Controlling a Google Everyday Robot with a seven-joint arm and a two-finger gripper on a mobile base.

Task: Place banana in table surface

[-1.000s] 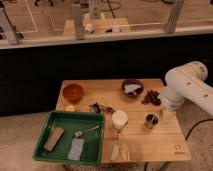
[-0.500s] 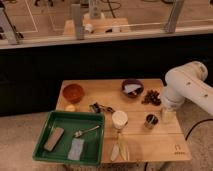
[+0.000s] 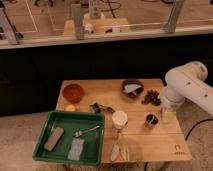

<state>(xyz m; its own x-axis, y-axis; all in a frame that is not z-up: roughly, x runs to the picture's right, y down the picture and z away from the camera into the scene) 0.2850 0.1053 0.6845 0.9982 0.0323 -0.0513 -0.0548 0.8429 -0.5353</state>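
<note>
Lying flat on the counter (image 3: 155,142) at its front edge, the banana (image 3: 120,150) is well apart from the jaws, on their green-tray (image 3: 75,115) side. Placement appears done, with only withdrawal left. The jaws hang farther back, beside a small dark cup (image 3: 151,120); whether they are open or closed cannot be told.

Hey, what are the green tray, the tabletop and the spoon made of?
The green tray looks like plastic: even bright green, raised rim. The table surface looks like wood or veneer, light tan, matte. The spoon is probably metal, grey with a pale glint. The tool hangs under the white arm by the table's right edge, away from tray and spoon.
</note>
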